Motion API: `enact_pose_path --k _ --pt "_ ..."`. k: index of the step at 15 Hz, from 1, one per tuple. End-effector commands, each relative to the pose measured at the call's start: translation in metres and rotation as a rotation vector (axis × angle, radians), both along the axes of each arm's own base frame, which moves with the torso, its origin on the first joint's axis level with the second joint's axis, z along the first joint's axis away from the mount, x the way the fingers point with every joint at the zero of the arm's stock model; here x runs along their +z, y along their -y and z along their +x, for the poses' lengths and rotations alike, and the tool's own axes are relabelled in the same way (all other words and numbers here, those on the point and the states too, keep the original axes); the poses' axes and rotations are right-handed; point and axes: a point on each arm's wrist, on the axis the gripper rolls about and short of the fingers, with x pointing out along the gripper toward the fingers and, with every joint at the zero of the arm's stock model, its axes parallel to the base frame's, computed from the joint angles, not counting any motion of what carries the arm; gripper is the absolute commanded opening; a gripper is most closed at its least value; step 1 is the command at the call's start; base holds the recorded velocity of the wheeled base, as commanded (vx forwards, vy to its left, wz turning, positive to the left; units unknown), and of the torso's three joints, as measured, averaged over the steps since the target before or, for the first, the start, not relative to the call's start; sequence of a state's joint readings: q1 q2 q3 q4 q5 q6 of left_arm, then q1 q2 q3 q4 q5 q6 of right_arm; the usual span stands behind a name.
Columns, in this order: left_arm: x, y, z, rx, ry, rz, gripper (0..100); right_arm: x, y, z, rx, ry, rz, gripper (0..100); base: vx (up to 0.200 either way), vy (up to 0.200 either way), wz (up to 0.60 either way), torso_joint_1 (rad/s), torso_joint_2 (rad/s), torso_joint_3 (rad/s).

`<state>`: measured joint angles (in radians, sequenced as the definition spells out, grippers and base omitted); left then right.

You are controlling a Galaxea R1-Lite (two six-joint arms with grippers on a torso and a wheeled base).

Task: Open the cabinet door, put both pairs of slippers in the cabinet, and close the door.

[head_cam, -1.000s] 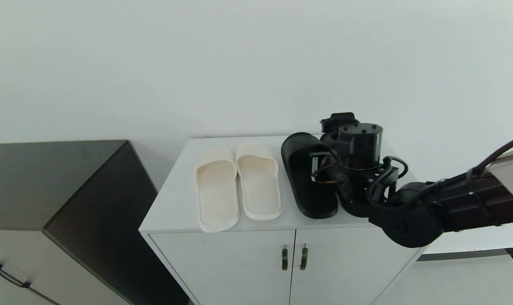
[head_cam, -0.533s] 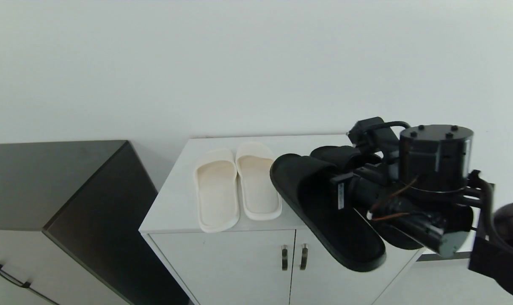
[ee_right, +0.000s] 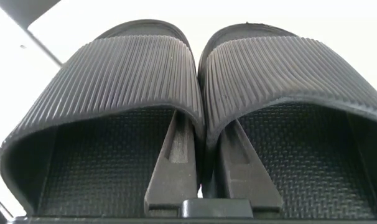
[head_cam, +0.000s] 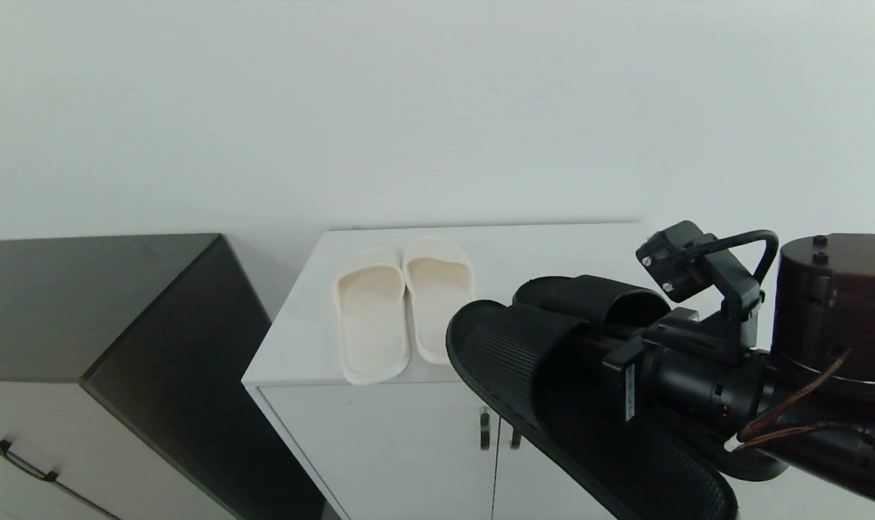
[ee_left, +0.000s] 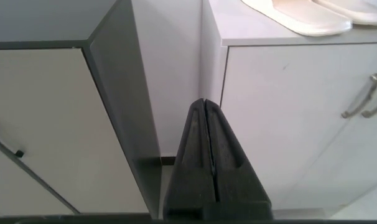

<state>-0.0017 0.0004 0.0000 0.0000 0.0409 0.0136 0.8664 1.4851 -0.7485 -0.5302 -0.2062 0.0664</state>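
The pair of black slippers (head_cam: 553, 361) hangs in the air in front of the white cabinet (head_cam: 380, 433), off its top. My right gripper (ee_right: 204, 124) is shut on the pair, one finger inside each slipper, pinching their inner walls (ee_right: 201, 93) together. The cream slippers (head_cam: 401, 307) lie side by side on the cabinet top, left of centre, and their edges (ee_left: 300, 15) appear in the left wrist view. Both cabinet doors are closed, with their handles (head_cam: 485, 427) at the middle. My left gripper (ee_left: 205, 106) is shut and empty, low beside the cabinet's left front corner.
A dark-topped cabinet (head_cam: 98, 303) with a drawer handle (head_cam: 22, 466) stands to the left of the white one, with a narrow gap (ee_left: 170, 93) between them. A plain wall is behind. The right part of the white cabinet's top (head_cam: 553, 249) is bare.
My right arm has lifted the black slippers off the cabinet top and drawn them forward and to the right, toward the camera. The cream slippers have stayed in place. The head view has shifted slightly.
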Motion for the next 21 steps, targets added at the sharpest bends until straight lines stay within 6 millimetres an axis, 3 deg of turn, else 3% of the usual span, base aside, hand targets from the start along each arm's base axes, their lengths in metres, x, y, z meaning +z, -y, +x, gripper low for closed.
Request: enact_pose_path --k 1,7,21 --pt "0.0000 0.0000 0.0001 0.001 -0.001 0.000 0 -0.0003 0.0009 -0.0040 0.011 0.001 0.003 0 -0.200 0.000 0.00 -0.002 0.00 0.002" --pt "0.0000 0.0000 0.0000 0.001 0.001 -0.006 0 -0.0016 0.0066 -0.0105 0.070 -0.008 0.010 0 -0.200 0.000 0.00 -0.002 0.00 0.004" --pt "0.0000 0.0000 0.0000 0.001 0.001 -0.006 0 -0.0087 0.0079 -0.0117 0.075 -0.023 -0.010 0 0.000 0.000 0.00 -0.003 0.01 0.004"
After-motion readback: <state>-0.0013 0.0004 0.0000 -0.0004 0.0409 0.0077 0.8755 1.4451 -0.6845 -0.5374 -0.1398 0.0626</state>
